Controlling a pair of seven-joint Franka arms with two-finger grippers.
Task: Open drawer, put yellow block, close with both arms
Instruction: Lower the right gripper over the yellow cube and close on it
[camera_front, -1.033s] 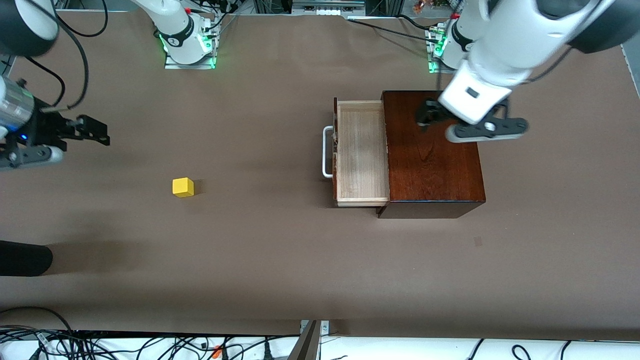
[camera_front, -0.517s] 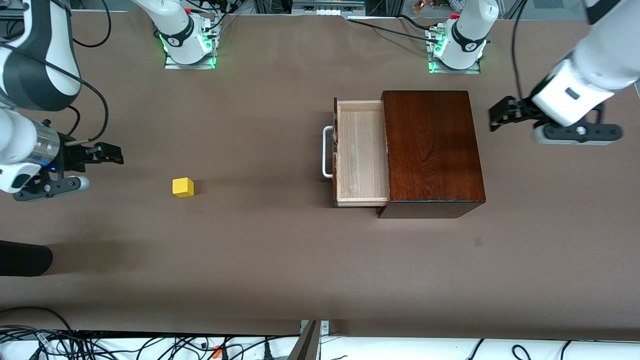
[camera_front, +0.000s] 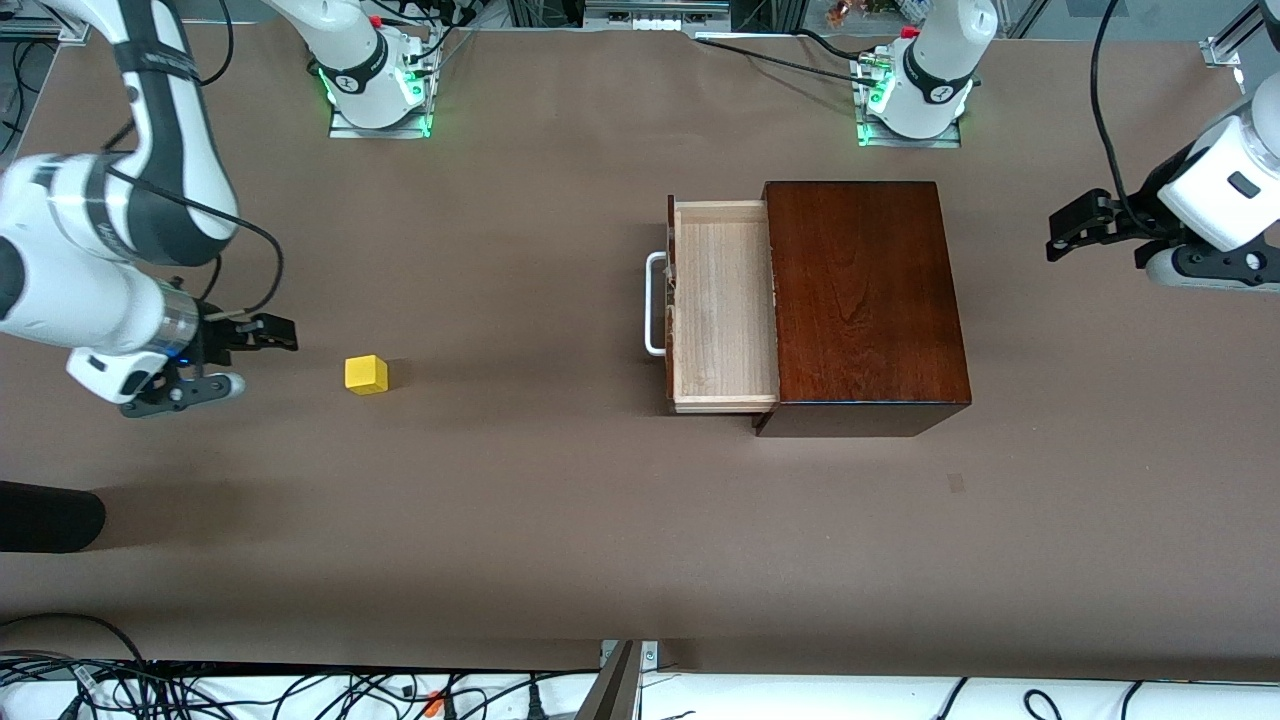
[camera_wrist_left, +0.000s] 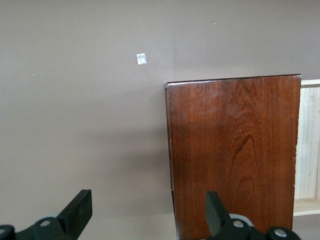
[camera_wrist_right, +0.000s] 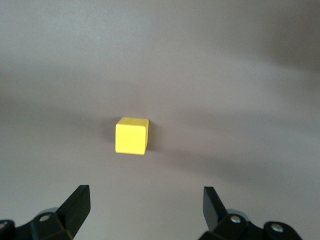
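The drawer (camera_front: 725, 305) stands pulled open out of the dark mahogany box (camera_front: 860, 300). Its pale tray is empty and its white handle (camera_front: 655, 304) faces the right arm's end of the table. The yellow block (camera_front: 366, 374) sits on the table, well away from the drawer toward the right arm's end. My right gripper (camera_front: 275, 335) is open and empty, still well above the table, short of the block; in the right wrist view the block (camera_wrist_right: 132, 135) lies ahead of the gripper (camera_wrist_right: 146, 205). My left gripper (camera_front: 1068, 228) is open and empty over the table beside the box. The left wrist view shows that gripper (camera_wrist_left: 148, 210), the box (camera_wrist_left: 232, 155) and the tray's edge (camera_wrist_left: 307, 150).
A black object (camera_front: 50, 515) lies at the table edge on the right arm's end, nearer the front camera. A small pale mark (camera_front: 956, 483) is on the mat near the box. Cables run along the front edge.
My left gripper has moved off the box top out toward the left arm's end of the table. My right gripper has come down and closer to the yellow block. Drawer and block have not moved.
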